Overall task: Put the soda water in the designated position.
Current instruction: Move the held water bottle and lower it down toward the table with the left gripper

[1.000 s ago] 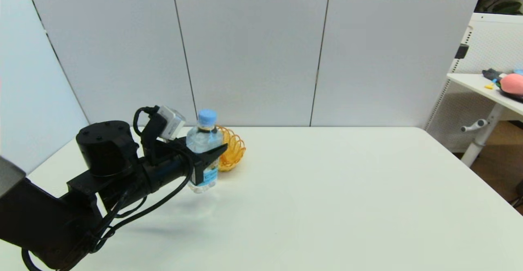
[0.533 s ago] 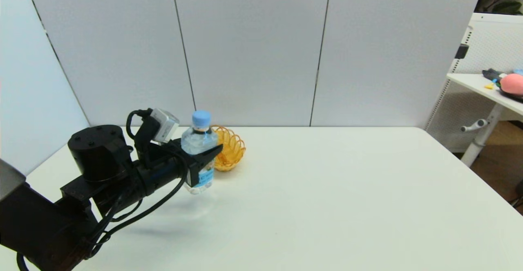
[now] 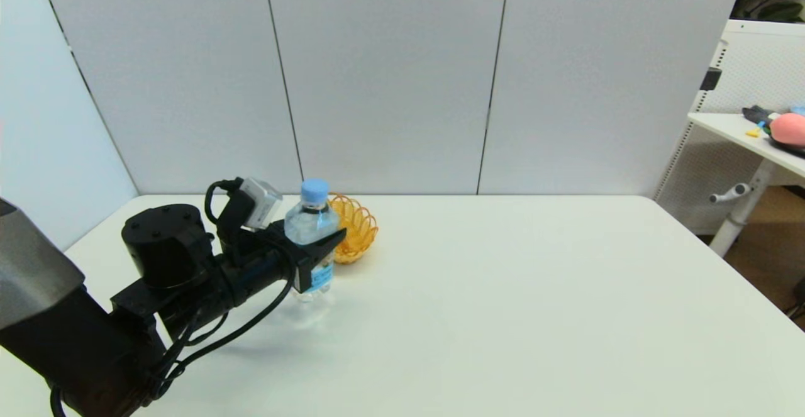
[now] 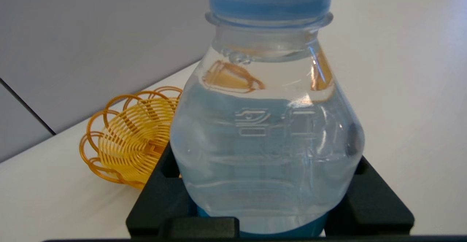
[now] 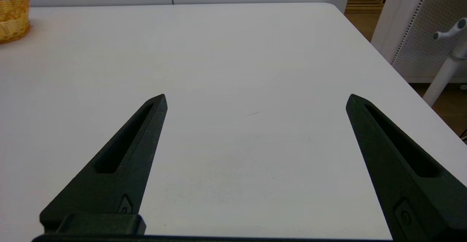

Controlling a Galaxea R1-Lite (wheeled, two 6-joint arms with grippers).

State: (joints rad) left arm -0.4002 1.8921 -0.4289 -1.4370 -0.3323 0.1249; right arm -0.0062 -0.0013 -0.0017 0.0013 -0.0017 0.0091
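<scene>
The left hand (image 3: 324,241) pinches the bottle (image 3: 309,228) upright, near the yellow basket (image 3: 357,233), low over the surface (image 3: 503,291). The right hand (image 5: 255,105), spread wide, hovers far from the basket

Since one second ago I have lowered my left gripper (image 3: 317,244) with the soda water (image 3: 309,241) clamped between my fingers (image 3: 327,239). Before, the bottle was only slightly higher over the worktop (image 3: 503,291). Now its base is at the surface or just over it; I cannot tell if it touches. Half a second ago it was a little more to my left, and now it has come back nearer to the orange basket (image 3: 355,234).
</scene>
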